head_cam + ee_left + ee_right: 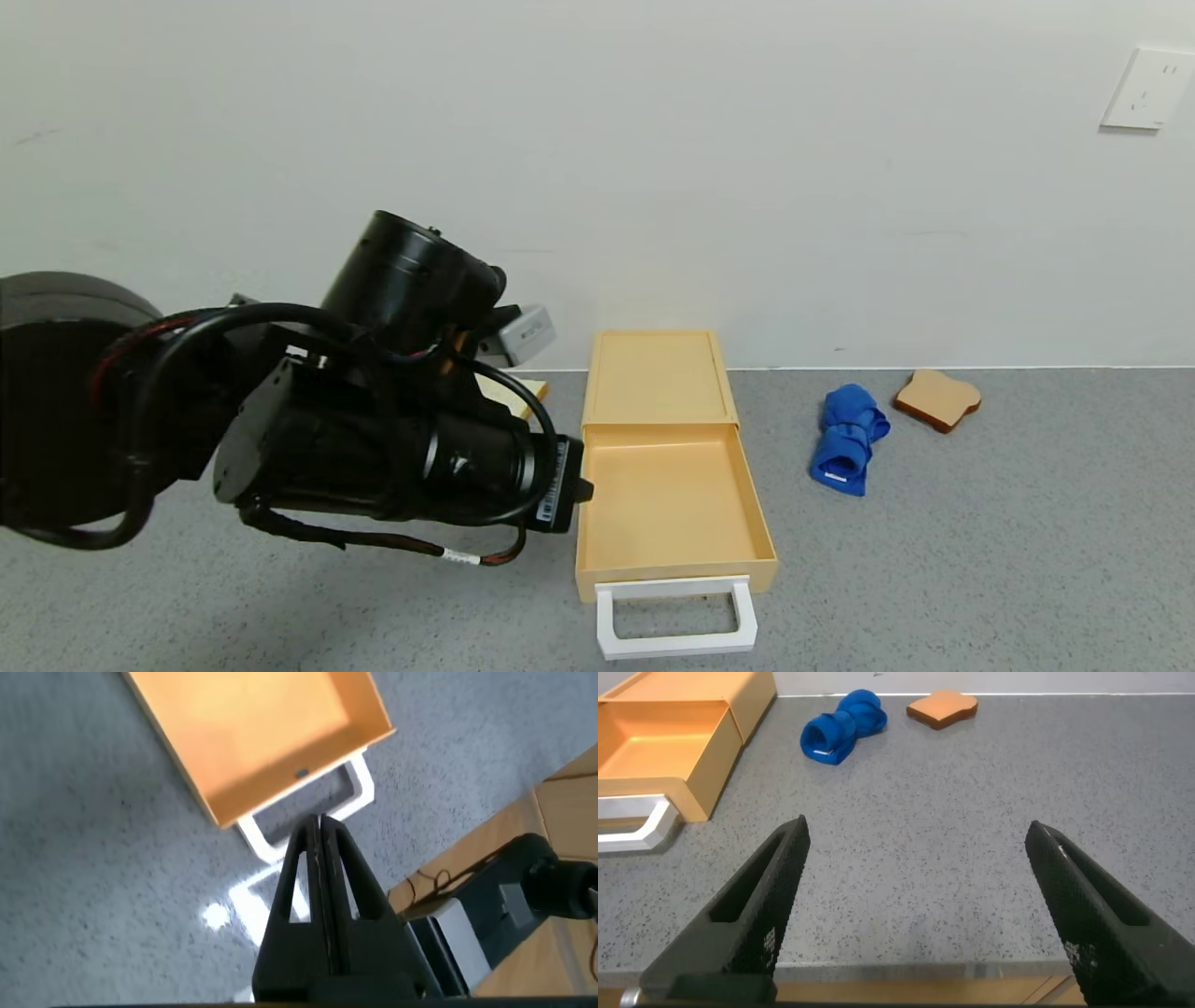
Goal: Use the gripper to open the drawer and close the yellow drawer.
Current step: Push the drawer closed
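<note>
Setting: Grey speckled countertop (980, 560) against a plain white wall (747, 168), with a wall socket (1146, 89) high on the robot's right.

Drawer: a flat pale yellow-tan plastic drawer (667, 467) sits near the middle of the counter, its back end close to the wall. Its sliding tray is pulled well out toward the robot and shows nothing inside.

Handle: a white rectangular loop handle (676, 616) sticks out from the tray's front edge, lying low over the counter.

Handling, as a judgement: thin rigid plastic, probably light, so the whole box may slide when pushed. The loop handle is the place to hook for pulling; the flat tray front just above it is the place to press for closing.

Left gripper: the left gripper (320, 835) hangs above the counter near the handle, tips aimed toward it and touching nothing. Its two black fingers are pressed together and hold nothing. In the head view its bulky black wrist sits just to the left of the open tray.

Right gripper: the right gripper (915, 845) is parked well above the counter to the right of the tray, fingers spread wide and empty.

Other things: a rolled blue cloth (848, 437) and a bread slice (936, 399) lie right of the drawer, well apart from it.
</note>
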